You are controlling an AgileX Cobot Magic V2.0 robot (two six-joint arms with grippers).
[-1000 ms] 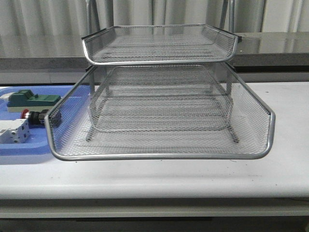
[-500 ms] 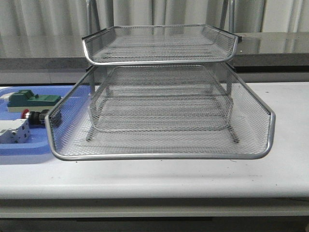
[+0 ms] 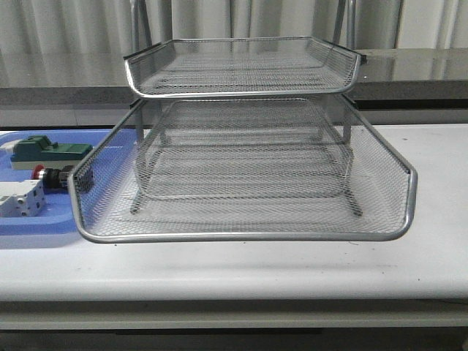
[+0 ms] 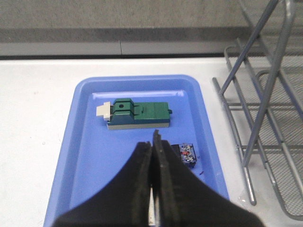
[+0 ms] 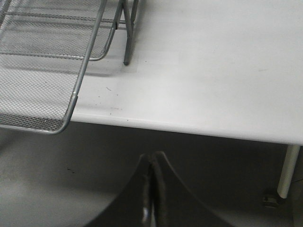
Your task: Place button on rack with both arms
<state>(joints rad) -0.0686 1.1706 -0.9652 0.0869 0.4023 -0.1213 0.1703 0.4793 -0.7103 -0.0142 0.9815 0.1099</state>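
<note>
Nothing is placed yet: the button [image 3: 50,176] lies in the blue tray [image 3: 29,225], left of the rack [image 3: 241,235]. Left claw [image 4: 154,142] and right claw [image 5: 152,158] are clenched, empty.

white table [image 3: 292,270] | wire rack [image 3: 241,235] parked in the middle on its legs | blue tray [image 3: 36,227] sitting flat just left of it, pretty much touching
</note>
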